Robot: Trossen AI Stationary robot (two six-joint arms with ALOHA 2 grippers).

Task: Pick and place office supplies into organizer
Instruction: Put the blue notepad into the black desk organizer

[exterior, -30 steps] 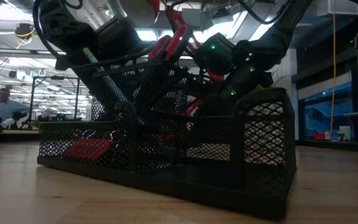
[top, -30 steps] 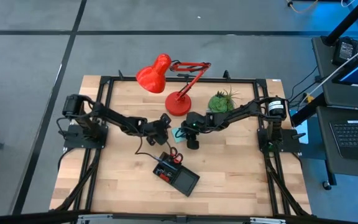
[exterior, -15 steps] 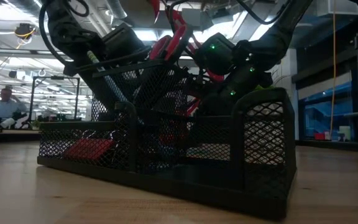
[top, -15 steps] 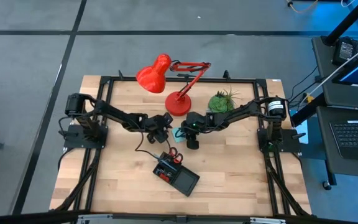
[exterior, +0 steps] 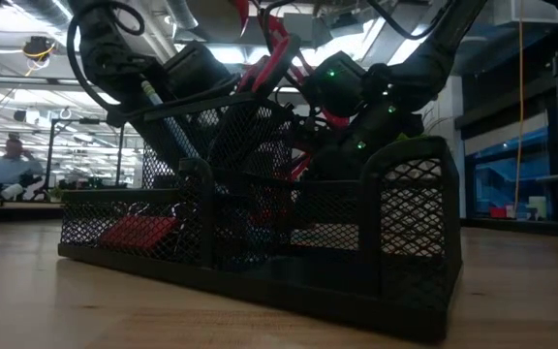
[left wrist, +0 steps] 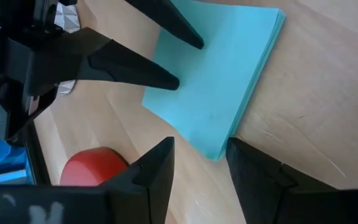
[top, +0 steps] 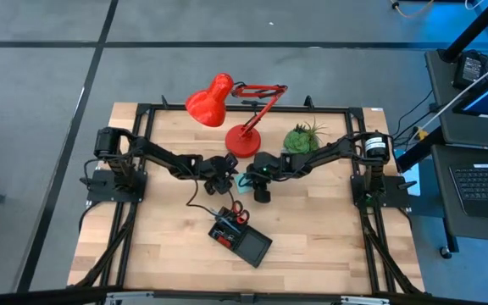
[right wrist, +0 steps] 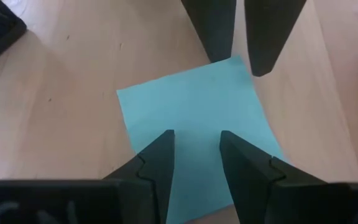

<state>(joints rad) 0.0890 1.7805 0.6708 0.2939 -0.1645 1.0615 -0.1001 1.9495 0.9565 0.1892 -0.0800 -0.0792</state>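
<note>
Blue sticky-note pad [right wrist: 197, 118] flat between left pincer [left wrist: 197, 158] and right pincer [right wrist: 196, 149], both apart.

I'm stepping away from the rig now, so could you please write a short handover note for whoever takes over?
Left gripper: open, at one corner of the blue sticky-note pad, holding nothing.
Right gripper: open, over the opposite side of the same pad, holding nothing.
The pad lies flat on the table, between the two grippers, near the red lamp's base.
Organizer: nearer the front edge, with red-handled scissors already in it.
Left to do: grasp the pad and place it in the organizer.
</note>
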